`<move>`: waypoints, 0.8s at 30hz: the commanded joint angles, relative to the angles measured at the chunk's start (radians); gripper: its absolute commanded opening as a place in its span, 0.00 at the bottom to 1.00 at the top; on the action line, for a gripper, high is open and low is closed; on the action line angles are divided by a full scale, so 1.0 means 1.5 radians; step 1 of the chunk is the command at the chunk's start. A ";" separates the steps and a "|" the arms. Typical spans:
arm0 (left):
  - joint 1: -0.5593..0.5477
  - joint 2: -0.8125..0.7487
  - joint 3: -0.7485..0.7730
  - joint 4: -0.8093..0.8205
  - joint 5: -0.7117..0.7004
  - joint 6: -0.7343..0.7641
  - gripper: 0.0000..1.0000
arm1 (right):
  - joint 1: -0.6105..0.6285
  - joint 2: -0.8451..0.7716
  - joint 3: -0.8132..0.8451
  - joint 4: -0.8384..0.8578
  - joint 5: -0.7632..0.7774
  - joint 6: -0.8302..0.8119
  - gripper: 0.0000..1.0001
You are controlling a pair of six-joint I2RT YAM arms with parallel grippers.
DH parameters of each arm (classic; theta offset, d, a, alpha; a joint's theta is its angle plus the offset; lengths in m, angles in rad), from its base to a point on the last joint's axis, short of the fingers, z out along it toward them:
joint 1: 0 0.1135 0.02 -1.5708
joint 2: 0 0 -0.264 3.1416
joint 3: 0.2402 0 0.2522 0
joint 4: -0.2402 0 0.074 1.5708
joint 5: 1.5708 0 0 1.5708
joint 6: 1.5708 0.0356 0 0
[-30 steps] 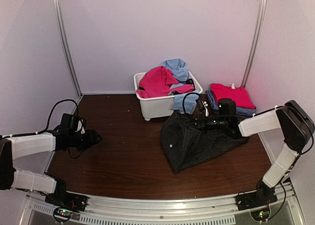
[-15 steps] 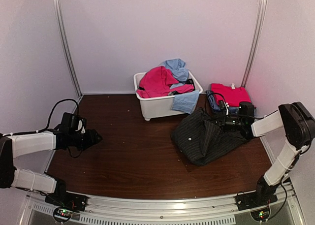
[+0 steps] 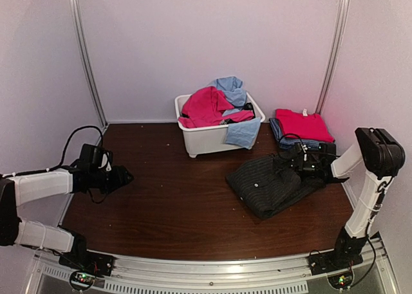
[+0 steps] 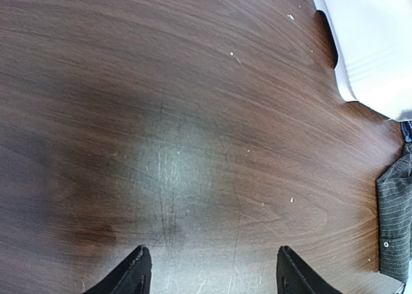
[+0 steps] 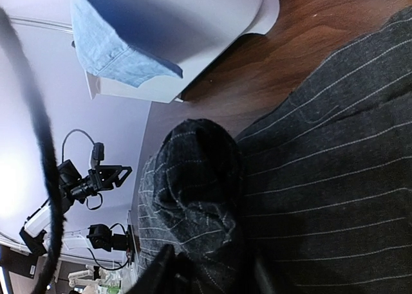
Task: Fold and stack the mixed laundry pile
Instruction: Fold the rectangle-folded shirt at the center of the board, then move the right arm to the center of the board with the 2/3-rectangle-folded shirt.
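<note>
**Buried pinch on bunched cloth: slip or drag likely**

The right gripper (image 3: 302, 162) is opening to let go of a bunched ridge of the black pinstriped garment (image 3: 269, 184). The garment lies crumpled on the surface (image 3: 167, 191), just in front of the folded stack (image 3: 302, 123) of pink-red over blue checked cloth.

In the right wrist view the cloth hides the fingertips, so how far the cloth has come free is hard to tell. If it still clings, the fabric may follow the gripper away. Several gathered layers may also be caught, which would drag the whole heap rather than one edge. A sweep toward the far right could knock the stack askew.

The left gripper (image 3: 123, 177) hangs spread and empty over bare surface, well apart, so nothing pins the garment down. A pink-red garment (image 3: 205, 106) and a light blue garment (image 3: 228, 88) sit unfolded in the white tub (image 3: 206, 139).
</note>
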 commanded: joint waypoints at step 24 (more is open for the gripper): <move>-0.185 0.117 0.204 0.088 -0.001 0.196 0.70 | 0.309 -0.155 0.200 -0.553 0.443 -0.267 0.53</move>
